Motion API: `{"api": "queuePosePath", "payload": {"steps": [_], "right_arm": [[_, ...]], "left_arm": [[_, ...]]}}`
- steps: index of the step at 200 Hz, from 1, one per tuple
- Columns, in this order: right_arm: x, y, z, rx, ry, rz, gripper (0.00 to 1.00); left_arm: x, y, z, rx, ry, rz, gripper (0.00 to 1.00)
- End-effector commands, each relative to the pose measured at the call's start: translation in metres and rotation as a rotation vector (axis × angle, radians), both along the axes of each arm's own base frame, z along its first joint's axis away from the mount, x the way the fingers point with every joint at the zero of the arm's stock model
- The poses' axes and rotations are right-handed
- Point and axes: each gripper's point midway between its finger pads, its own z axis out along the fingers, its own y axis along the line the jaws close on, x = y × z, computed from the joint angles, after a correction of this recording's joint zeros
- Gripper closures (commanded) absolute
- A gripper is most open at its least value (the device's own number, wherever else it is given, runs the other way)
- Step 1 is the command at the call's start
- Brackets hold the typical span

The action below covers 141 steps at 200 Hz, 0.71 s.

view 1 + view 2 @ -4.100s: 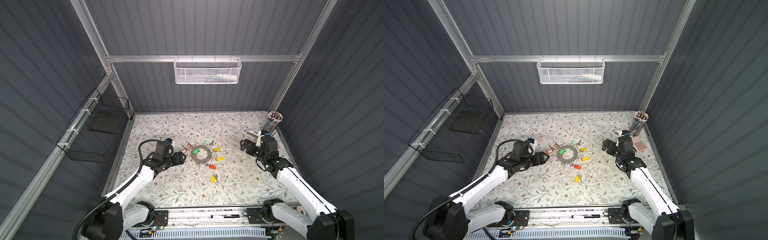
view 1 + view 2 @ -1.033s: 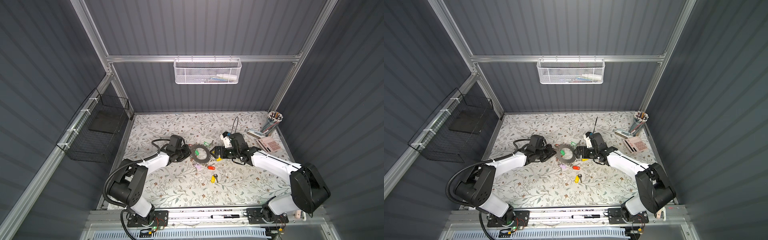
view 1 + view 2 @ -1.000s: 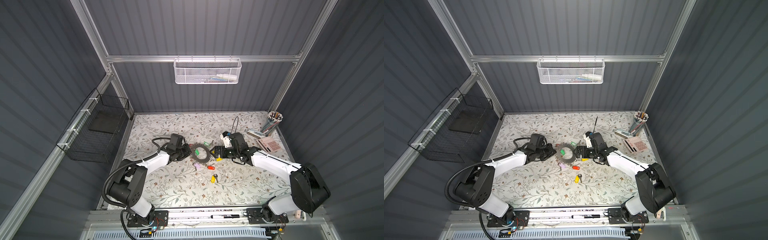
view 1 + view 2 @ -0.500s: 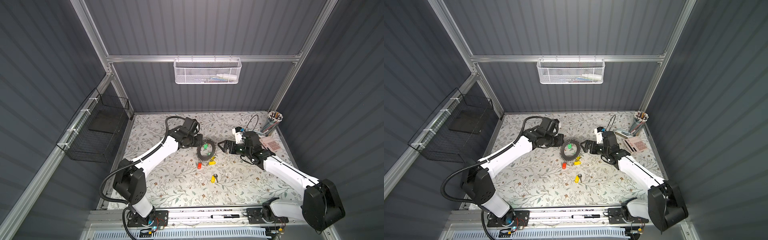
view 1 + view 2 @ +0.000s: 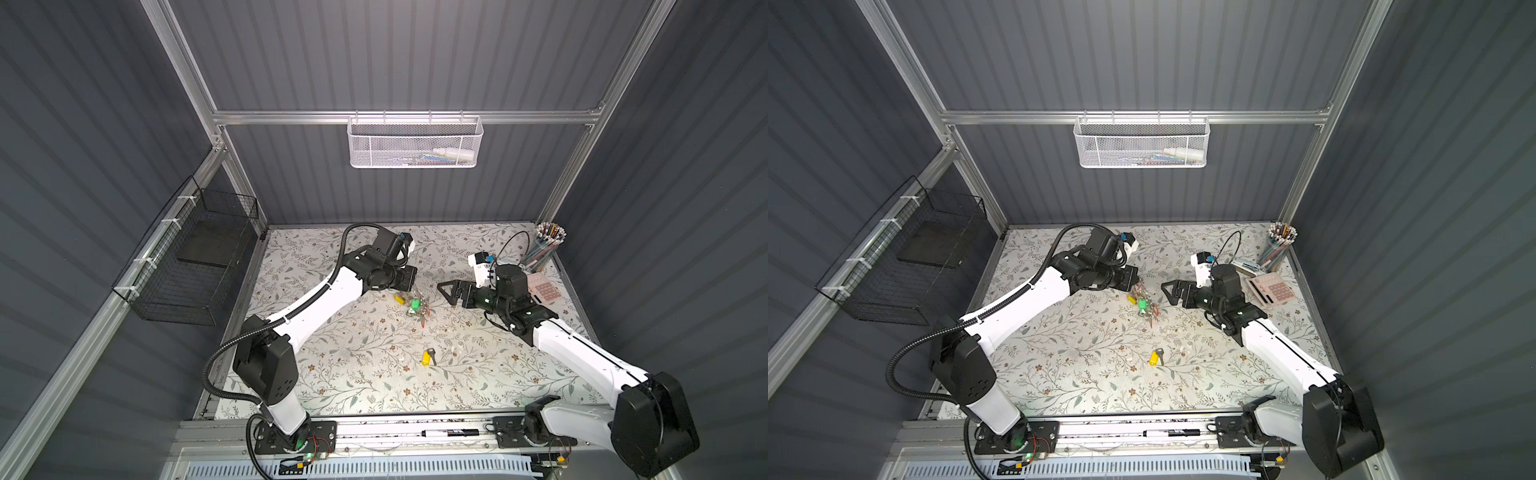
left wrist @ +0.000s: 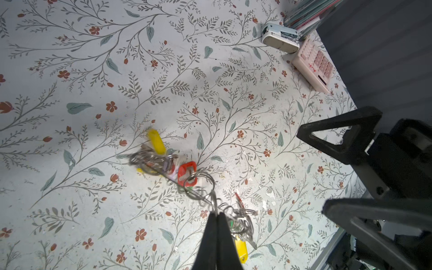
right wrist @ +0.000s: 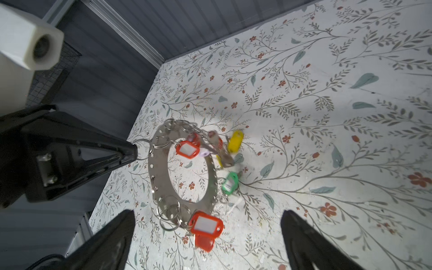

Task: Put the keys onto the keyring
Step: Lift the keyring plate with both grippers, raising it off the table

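Observation:
The keyring (image 7: 159, 180), a flat grey hoop hung with small split rings, hangs tilted above the floral table in both top views (image 5: 415, 305) (image 5: 1146, 305). My left gripper (image 6: 216, 214) (image 5: 409, 286) is shut on one of its split rings (image 7: 141, 149). Keys with red (image 7: 187, 148) (image 6: 187, 174), green (image 7: 230, 182), purple (image 7: 203, 153) and yellow (image 7: 235, 140) tags dangle from or beside the hoop. Another yellow-tagged key (image 5: 427, 356) (image 5: 1156, 357) lies loose on the table. My right gripper (image 5: 446, 293) (image 7: 207, 211) (image 6: 311, 170) stands open and empty, to the right of the hoop and apart from it.
A pencil cup (image 5: 548, 241), a pink calculator (image 5: 546, 291) and a stapler (image 6: 279, 37) sit at the back right corner. A white mesh basket (image 5: 413, 141) hangs on the back rail and a black wire basket (image 5: 195, 266) on the left wall.
My left gripper has lifted the keyring off the table, where it lay a second ago. The right gripper has drawn away to the right, still open.

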Motion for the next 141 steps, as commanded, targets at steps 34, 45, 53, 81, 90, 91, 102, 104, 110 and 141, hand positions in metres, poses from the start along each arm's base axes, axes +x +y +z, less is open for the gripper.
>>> {"api": "queuePosePath", "payload": {"steps": [34,45,53,81,90,91,102,104,110,141], "right_arm": [[-0.005,0.018,0.038,0.125,-0.189,0.128,0.08],[-0.007,0.019,0.047,0.148,-0.215,0.147,0.10],[-0.010,0.020,0.054,0.163,-0.237,0.159,0.09],[-0.015,0.023,0.072,0.199,-0.272,0.198,0.14],[-0.017,0.025,0.078,0.217,-0.276,0.213,0.15],[-0.017,0.025,0.078,0.217,-0.276,0.213,0.15],[-0.019,0.027,0.086,0.241,-0.285,0.235,0.15],[-0.020,0.027,0.088,0.245,-0.287,0.241,0.15],[-0.022,0.028,0.092,0.255,-0.294,0.255,0.16],[-0.026,0.028,0.108,0.286,-0.313,0.279,0.18]], "left_arm": [[-0.013,-0.019,0.039,-0.227,-0.171,-0.117,1.00],[-0.017,-0.020,0.048,-0.276,-0.205,-0.127,1.00],[-0.021,-0.020,0.053,-0.311,-0.224,-0.139,1.00],[-0.035,-0.021,0.072,-0.446,-0.286,-0.167,1.00],[-0.037,-0.019,0.079,-0.479,-0.310,-0.164,1.00],[-0.038,-0.018,0.079,-0.482,-0.312,-0.164,1.00],[-0.040,-0.015,0.087,-0.523,-0.340,-0.151,1.00],[-0.041,-0.014,0.089,-0.531,-0.345,-0.148,1.00],[-0.042,-0.012,0.091,-0.551,-0.358,-0.143,1.00],[-0.049,-0.003,0.108,-0.623,-0.429,-0.125,1.00]]}}
